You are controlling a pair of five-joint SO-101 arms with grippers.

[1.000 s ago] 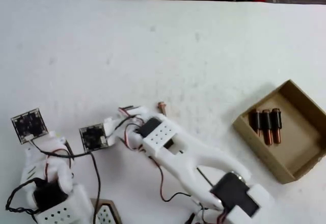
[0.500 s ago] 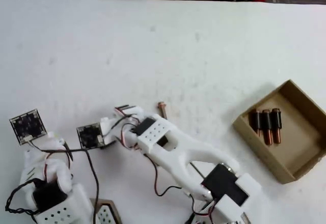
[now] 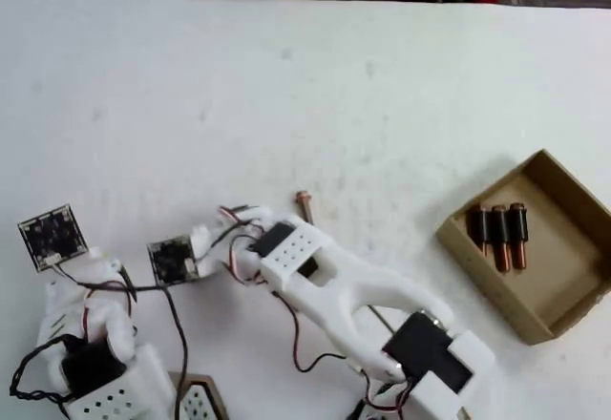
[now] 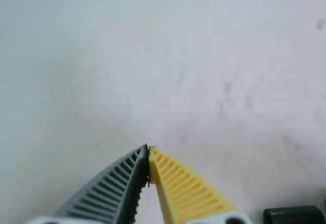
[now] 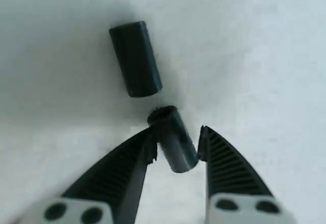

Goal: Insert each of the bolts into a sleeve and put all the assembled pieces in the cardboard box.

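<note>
In the right wrist view my right gripper is open, and a black sleeve lies on the table between its dark fingers, against one finger and just off the other. A second black sleeve lies a little beyond the tips. A copper bolt lies on the table just past the right arm's wrist. My left gripper is shut with nothing in it, its grey and yellow tips together over bare table. The cardboard box at the right holds three assembled pieces.
The white right arm stretches from the near edge toward the middle left, trailing loose wires. The left arm is at the near left corner. The far half of the white table is bare.
The right arm's wrist shifted a little left, then edged back right, and its elbow swung slightly. The left arm, bolt and box have not moved.
</note>
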